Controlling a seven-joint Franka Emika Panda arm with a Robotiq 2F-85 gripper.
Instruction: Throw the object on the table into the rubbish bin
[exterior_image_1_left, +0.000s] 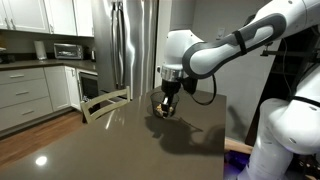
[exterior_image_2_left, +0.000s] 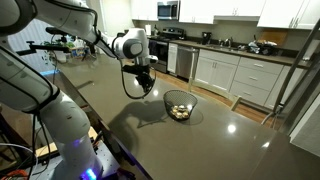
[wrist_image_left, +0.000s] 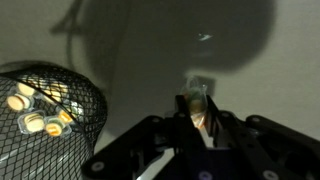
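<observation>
A small pale, translucent object (wrist_image_left: 197, 98) sits between my gripper's (wrist_image_left: 197, 108) fingers, and the fingers are shut on it. It is held well above the dark table (wrist_image_left: 130, 50). The rubbish bin (wrist_image_left: 45, 110) is a black wire-mesh basket with several small round things inside, at the left of the wrist view. In an exterior view my gripper (exterior_image_2_left: 146, 86) hangs a short way to the side of the bin (exterior_image_2_left: 179, 106), not over it. In an exterior view my gripper (exterior_image_1_left: 167, 100) overlaps the bin (exterior_image_1_left: 163, 112).
A wooden chair (exterior_image_1_left: 105, 100) stands at the table's far edge, with a steel fridge (exterior_image_1_left: 130, 45) behind it. Kitchen cabinets (exterior_image_2_left: 240, 75) lie beyond the table. A black cable (exterior_image_2_left: 127, 85) loops down from my wrist. The glossy table top (exterior_image_2_left: 220, 135) extends past the bin.
</observation>
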